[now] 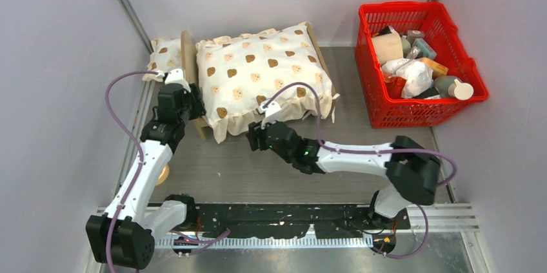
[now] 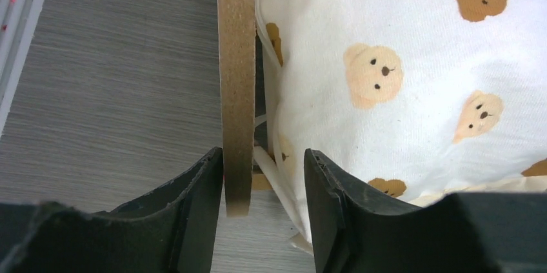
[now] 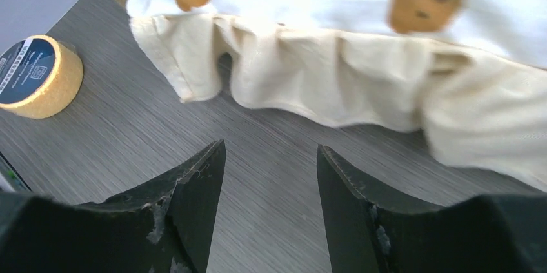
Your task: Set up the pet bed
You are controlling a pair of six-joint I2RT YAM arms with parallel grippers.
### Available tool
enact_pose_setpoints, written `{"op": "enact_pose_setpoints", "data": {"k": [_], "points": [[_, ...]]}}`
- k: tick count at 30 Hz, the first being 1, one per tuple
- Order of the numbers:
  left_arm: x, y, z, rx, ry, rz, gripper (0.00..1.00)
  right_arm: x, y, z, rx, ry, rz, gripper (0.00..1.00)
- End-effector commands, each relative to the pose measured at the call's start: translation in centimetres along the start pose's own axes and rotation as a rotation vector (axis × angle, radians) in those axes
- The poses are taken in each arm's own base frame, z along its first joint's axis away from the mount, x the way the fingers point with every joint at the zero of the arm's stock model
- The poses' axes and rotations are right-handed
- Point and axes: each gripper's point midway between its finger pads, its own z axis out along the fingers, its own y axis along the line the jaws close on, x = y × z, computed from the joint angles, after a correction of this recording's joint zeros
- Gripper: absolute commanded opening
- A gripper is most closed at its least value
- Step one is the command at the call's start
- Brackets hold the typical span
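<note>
Starting at the left edge of the worktop: a cork-coloured tape roll [image 3: 39, 76] sits beside the left arm. Further back, towards the far-left corner, a small bear-print pillow [image 1: 162, 57] leans on the outside of the headboard. The pet bed [image 1: 188, 53] sits along the far edge, left of centre, and its frame is mostly buried under the bear-print ruffled cushion [image 1: 261, 76].

The left end effector [image 2: 263, 157] has its fingers apart and straddling the end of a wooden bed panel. One finger [image 2: 205, 189] is right against the board and the other presses into the cushion side, so it isn't clamped.

The right end effector [image 3: 271, 150] is just over half open and holds nothing. It's well above bare worktop, just in front of the cushion's ruffle.

In the far-right corner is a red basket [image 1: 400, 7] full of random stuff.
</note>
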Motion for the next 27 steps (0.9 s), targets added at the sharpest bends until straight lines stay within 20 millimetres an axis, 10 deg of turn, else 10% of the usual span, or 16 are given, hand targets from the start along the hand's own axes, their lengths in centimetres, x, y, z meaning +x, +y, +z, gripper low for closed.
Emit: {"op": "enact_pose_setpoints", "data": {"k": [1, 6, 11, 18, 22, 27], "points": [[-1.1, -0.7, -0.4, 0.032, -0.017, 0.015, 0.53, -2.4, 3.9, 3.9, -0.027, -0.106, 0.036, 0.61], [-0.2, -0.6, 1.2, 0.019, 0.010, 0.037, 0.47, 0.0, 6.6, 7.2, -0.064, -0.094, -0.019, 0.62], [-1.4, -1.6, 1.7, 0.053, 0.019, 0.036, 0.03, 1.5, 8.0, 9.9, -0.067, -0.073, -0.011, 0.62], [-3.7, -3.1, 1.0, 0.111, -0.043, -0.013, 0.00, 0.4, 9.3, 12.7, -0.040, -0.072, -0.060, 0.58], [-4.5, -3.6, 0.7, 0.135, -0.061, -0.025, 0.00, -2.3, 8.0, 13.0, 0.018, -0.109, -0.092, 0.09], [-5.2, -4.0, 0.4, 0.152, -0.070, -0.031, 0.00, -6.4, 6.5, 11.6, 0.017, -0.161, -0.112, 0.05]]}}
